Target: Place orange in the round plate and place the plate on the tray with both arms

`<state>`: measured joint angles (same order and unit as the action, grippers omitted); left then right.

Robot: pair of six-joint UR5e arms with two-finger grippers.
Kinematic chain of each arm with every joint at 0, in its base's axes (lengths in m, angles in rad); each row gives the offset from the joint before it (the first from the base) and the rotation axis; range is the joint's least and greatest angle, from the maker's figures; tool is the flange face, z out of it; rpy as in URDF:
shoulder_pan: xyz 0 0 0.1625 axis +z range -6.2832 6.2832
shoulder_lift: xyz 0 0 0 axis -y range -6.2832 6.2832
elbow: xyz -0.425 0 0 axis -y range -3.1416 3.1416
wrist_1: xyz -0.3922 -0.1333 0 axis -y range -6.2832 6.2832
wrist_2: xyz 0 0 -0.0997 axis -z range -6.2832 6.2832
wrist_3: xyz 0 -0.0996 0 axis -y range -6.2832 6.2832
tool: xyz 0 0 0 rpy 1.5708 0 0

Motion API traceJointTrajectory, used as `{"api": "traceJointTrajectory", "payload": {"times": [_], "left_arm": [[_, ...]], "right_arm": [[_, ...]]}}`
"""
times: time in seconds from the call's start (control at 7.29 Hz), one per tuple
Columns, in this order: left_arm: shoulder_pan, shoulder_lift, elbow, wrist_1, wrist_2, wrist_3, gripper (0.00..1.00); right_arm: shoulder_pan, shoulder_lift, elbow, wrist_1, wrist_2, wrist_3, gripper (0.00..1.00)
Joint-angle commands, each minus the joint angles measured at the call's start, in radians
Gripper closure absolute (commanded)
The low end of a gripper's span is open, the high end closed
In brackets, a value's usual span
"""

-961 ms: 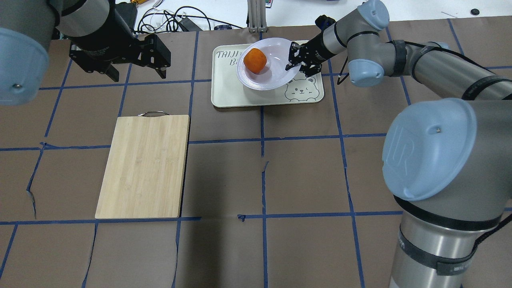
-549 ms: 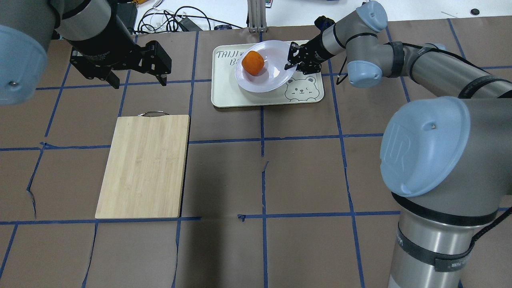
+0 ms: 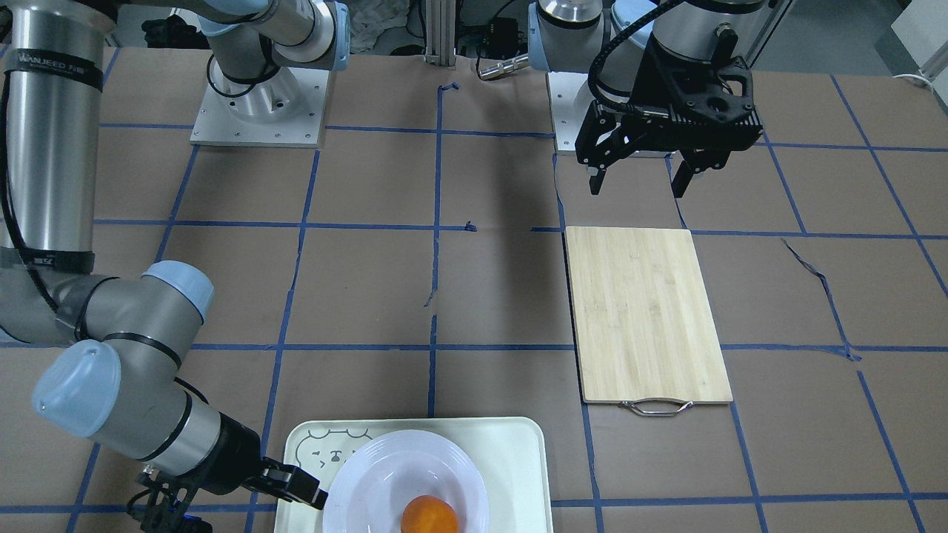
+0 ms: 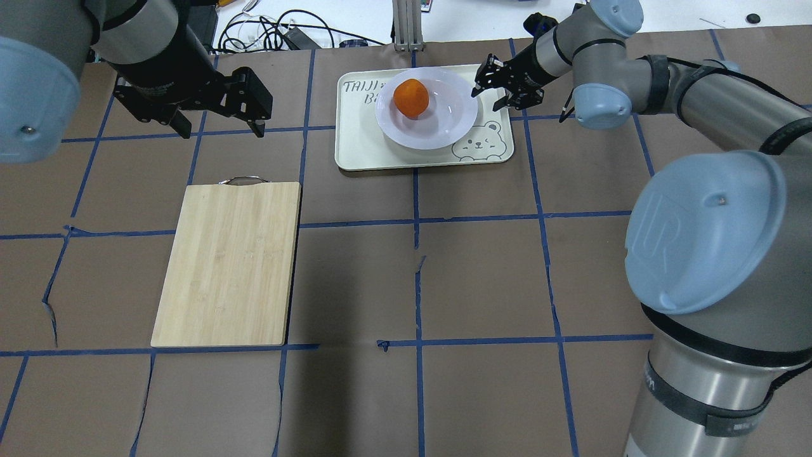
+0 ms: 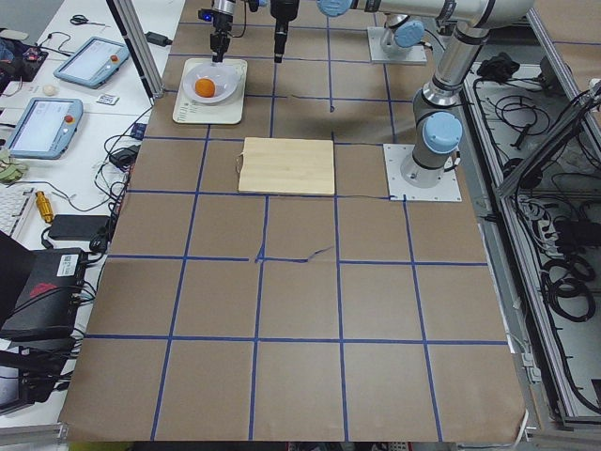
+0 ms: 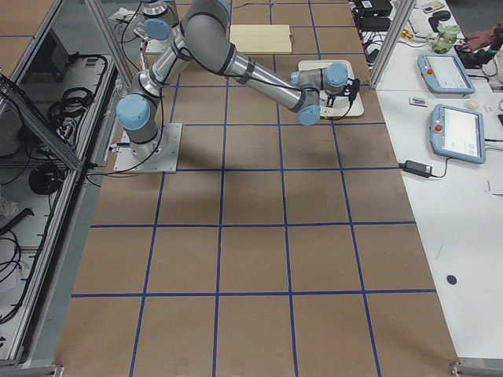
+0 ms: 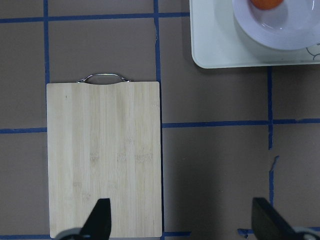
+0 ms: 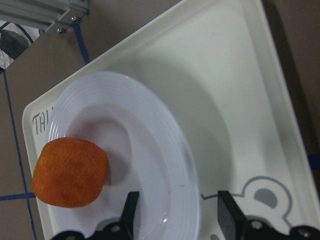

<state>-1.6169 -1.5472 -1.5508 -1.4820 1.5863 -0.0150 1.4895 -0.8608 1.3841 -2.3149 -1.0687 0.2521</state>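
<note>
On the pale cream rectangular tray [image 4: 361, 149], the glossy white round plate [image 4: 453, 130] is seated, the small bright orange [image 4: 411, 98] inside (task seemingly finished). The left tool [image 3: 637, 189] and right tool [image 8: 177, 200] are spread wide, empty.

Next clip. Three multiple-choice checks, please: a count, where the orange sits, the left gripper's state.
1. How many cutting boards lie on the table? A one; B two; C three.
2. Where is the orange? A on the cutting board; B in the round plate on the tray; C on the bare table.
3. What state is the left gripper in? A open, empty; B shut on the orange; C shut on the plate.
Answers: 1 A, one board shows; 2 B, it sits in the plate's well; 3 A, jaws wide apart, nothing between.
</note>
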Motion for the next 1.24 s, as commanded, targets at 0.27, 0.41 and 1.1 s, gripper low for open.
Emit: {"api": "traceJointTrajectory", "payload": {"times": [0.27, 0.41, 1.1], "left_arm": [[0.000, 0.001, -0.003, 0.000, 0.000, 0.003, 0.00], [0.000, 0.001, -0.003, 0.000, 0.000, 0.004, 0.00], [0.000, 0.001, -0.003, 0.000, 0.000, 0.004, 0.00]], "right_arm": [[0.005, -0.315, 0.009, 0.508, -0.414, -0.196, 0.33], [0.018, -0.395, 0.018, 0.602, -0.466, -0.279, 0.33], [0.071, -0.708, 0.171, 0.660, -0.484, -0.365, 0.00]]}}
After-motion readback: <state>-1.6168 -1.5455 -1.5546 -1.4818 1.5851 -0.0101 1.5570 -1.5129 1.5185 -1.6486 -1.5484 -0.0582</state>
